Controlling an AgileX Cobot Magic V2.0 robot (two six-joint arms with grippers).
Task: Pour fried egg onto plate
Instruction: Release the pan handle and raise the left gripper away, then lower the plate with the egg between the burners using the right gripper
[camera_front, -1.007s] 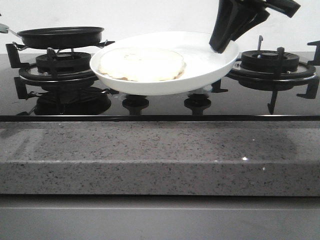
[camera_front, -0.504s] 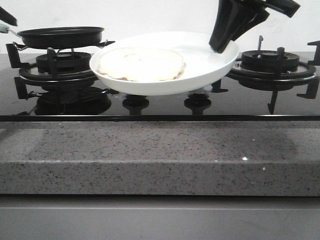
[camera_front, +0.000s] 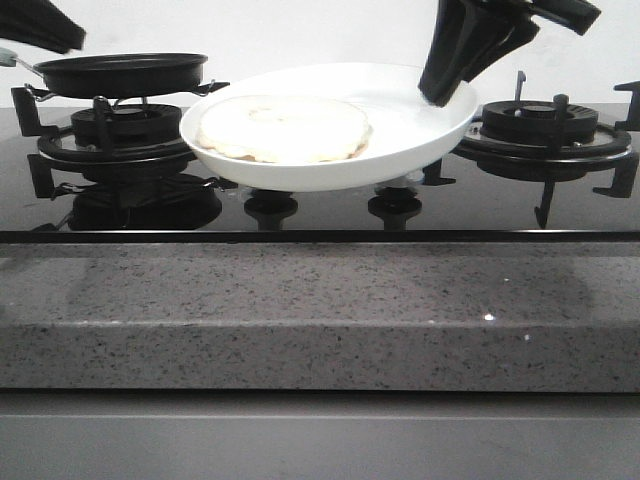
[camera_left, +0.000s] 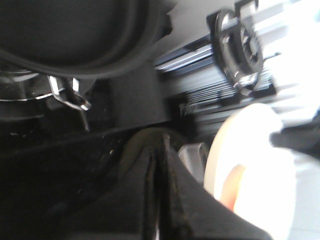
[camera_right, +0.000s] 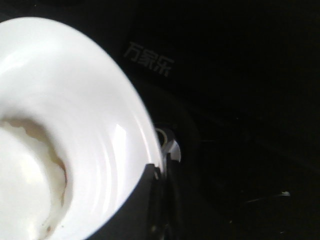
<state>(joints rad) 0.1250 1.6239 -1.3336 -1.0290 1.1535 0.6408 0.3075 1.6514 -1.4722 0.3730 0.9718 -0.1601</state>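
The white plate (camera_front: 410, 125) is held tilted above the stove's middle, with the fried egg (camera_front: 285, 128) lying on its left half. My right gripper (camera_front: 441, 92) is shut on the plate's right rim, and the right wrist view shows its fingers (camera_right: 157, 172) pinching the rim (camera_right: 90, 100) beside the egg (camera_right: 22, 170). The black frying pan (camera_front: 120, 72) sits empty on the left burner. My left gripper (camera_front: 40, 28) hangs at the far left, above the pan's pale handle (camera_front: 8, 57). In the left wrist view its jaws (camera_left: 159, 146) are pressed together with nothing between them.
Black burner grates stand at left (camera_front: 110, 130) and right (camera_front: 545, 130) on the glossy black hob. Two knobs (camera_front: 272, 208) sit under the plate. A speckled grey counter edge (camera_front: 320, 320) runs along the front.
My left gripper has come into the front view at the top left, above the pan handle. The plate, the egg and my right gripper have not moved.
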